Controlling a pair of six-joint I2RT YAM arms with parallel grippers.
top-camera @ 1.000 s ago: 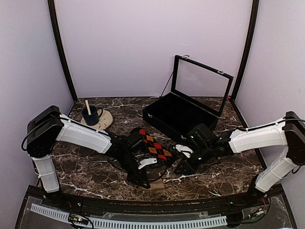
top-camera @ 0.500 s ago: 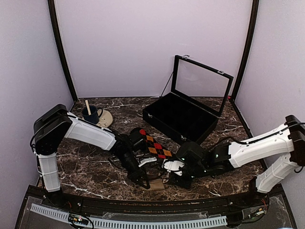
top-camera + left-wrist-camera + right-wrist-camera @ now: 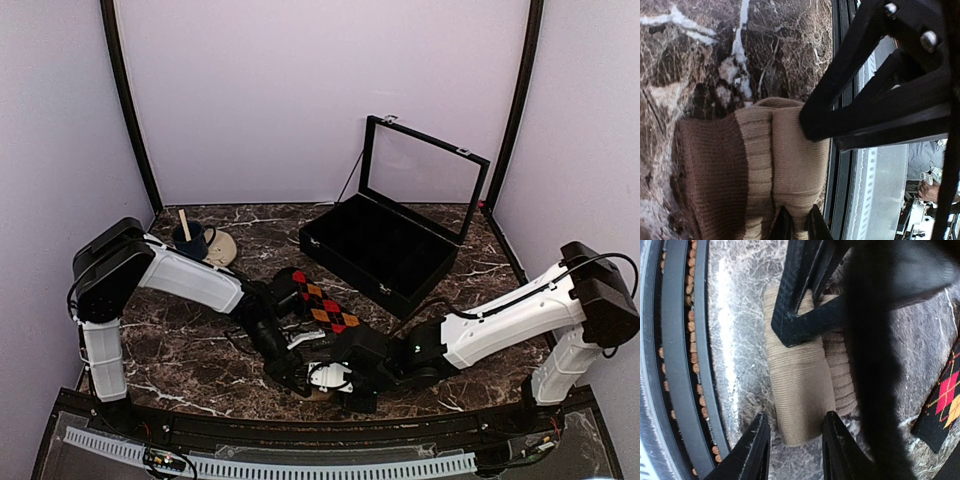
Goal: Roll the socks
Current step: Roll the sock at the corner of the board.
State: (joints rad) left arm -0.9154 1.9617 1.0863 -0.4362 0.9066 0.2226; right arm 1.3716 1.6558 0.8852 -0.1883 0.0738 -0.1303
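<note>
Tan sock (image 3: 800,385): lay as a ribbed, partly rolled bundle near the front edge of the counter (image 3: 190,340), between the two grippers.
Argyle sock (image 3: 325,305): lay flat just behind the bundle, toward the counter's middle, not touching it.
Left gripper (image 3: 797,227): its fingers were pressed nearly together, pinching a fold of the tan sock.
Right gripper (image 3: 795,445): its fingers were spread, straddling one end of the bundle.
Black case (image 3: 380,245): stood at the back right, its glass lid raised.
Blue mug (image 3: 190,240): stood at the back left.

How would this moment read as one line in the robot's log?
left gripper: shut on tan sock | right gripper: open, straddling tan sock's end | argyle sock: not held
</note>
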